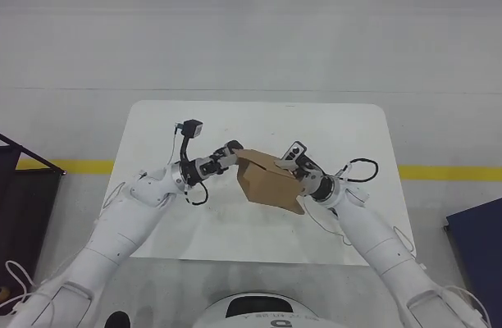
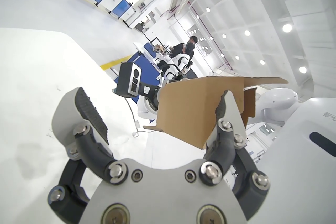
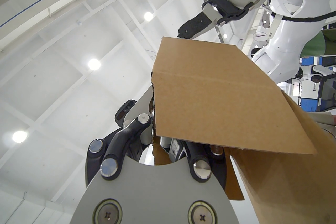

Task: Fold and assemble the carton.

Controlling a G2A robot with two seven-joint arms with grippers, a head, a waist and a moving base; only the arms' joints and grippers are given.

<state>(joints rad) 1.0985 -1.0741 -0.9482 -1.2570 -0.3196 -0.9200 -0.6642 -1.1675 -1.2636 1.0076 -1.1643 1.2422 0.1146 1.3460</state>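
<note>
One brown cardboard carton (image 1: 266, 184), two grippers, one white table (image 1: 341, 131). The carton hangs over the table's middle between the arms, half-formed, with its flaps sticking out loose. The left gripper (image 2: 153, 93) is spread wide, one pad touching a carton edge. The right gripper (image 1: 298, 170) seems clamped on the carton's wall, though a flap hides its fingertips.

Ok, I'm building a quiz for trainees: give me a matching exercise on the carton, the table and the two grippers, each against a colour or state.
Things:
1 carton
2 table
3 left gripper
4 right gripper

Colours or states:
A open wide
B brown
C shut on the carton
D white

Pairs: 1-B, 2-D, 3-A, 4-C
</note>
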